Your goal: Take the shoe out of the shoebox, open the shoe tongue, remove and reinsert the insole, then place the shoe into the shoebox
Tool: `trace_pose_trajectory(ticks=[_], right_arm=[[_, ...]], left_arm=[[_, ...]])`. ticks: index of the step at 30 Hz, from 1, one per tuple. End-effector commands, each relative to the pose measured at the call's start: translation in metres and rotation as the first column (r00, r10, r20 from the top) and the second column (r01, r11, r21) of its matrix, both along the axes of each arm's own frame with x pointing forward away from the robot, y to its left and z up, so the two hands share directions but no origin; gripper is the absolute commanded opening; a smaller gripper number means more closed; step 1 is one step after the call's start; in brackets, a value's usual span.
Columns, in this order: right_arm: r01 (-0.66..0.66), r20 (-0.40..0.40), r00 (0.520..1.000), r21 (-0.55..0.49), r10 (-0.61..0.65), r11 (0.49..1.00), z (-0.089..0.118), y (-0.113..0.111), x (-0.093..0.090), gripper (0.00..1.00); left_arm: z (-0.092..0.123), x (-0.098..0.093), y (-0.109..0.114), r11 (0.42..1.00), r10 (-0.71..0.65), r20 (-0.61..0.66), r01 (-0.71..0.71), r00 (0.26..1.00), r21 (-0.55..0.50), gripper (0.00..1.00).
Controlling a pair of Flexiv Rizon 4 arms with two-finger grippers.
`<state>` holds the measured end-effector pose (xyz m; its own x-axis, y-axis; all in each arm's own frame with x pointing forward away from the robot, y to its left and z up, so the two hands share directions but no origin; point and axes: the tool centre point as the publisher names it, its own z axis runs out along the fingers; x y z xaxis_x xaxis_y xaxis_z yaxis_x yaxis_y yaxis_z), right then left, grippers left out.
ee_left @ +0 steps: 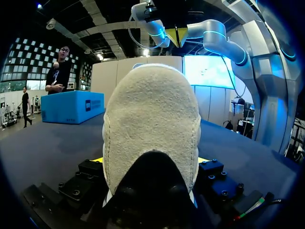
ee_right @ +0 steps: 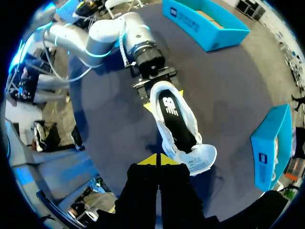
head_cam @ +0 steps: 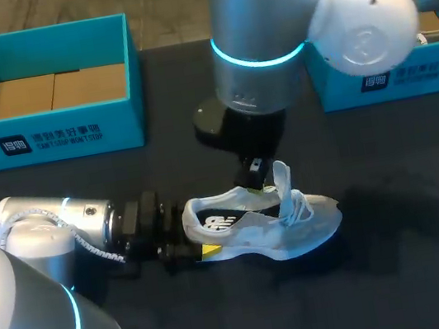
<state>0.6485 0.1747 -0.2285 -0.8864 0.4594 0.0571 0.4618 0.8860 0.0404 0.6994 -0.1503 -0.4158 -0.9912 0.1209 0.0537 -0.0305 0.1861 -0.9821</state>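
Head camera looks down; left wrist close behind the shoe (head_cam: pixel 297 231), right wrist above.

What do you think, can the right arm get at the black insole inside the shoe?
Probably yes. Its jaws hang above the shoe, the tongue is pulled toward the toe and the insole lies bare; the left arm's jaws clamp the heel, clear of the opening.
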Motion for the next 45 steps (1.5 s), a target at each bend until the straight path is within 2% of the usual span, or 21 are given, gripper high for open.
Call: trace_pose_trajectory(ticks=[1,9,13,14,25,33,45], right_arm=[[-0.085,-0.069,0.994,-0.044,0.081,0.995,-0.013,0.006,0.015,0.00],[-0.237,-0.034,0.971,-0.022,0.237,0.971,-0.032,0.018,0.030,0.00],[-0.298,0.081,0.949,-0.097,0.306,0.950,-0.048,0.027,0.031,0.00],[-0.302,0.070,0.949,-0.092,0.308,0.949,-0.054,0.030,0.032,0.00],[-0.302,0.070,0.949,-0.092,0.308,0.949,-0.054,0.030,0.032,0.00],[-0.369,0.076,0.920,-0.150,0.383,0.917,-0.090,0.054,0.046,0.00],[-0.395,0.098,0.906,-0.151,0.411,0.906,-0.128,0.062,0.054,0.00]], left_arm=[[-0.003,-0.001,-0.002,1.000,0.000,-0.001,0.000,1.000,0.002,0.00],[-0.003,-0.001,-0.002,1.000,0.000,-0.001,0.000,1.000,0.002,0.00],[-0.003,-0.001,-0.002,1.000,0.000,-0.001,0.000,1.000,0.002,0.00],[-0.003,-0.001,-0.002,1.000,0.000,-0.001,0.000,1.000,0.002,0.00],[-0.003,-0.001,-0.002,1.000,0.000,-0.001,0.000,1.000,0.002,0.00],[-0.003,-0.001,-0.002,1.000,0.000,-0.001,0.000,1.000,0.002,0.00],[-0.003,-0.001,-0.002,1.000,0.000,-0.001,0.000,1.000,0.002,0.00]])
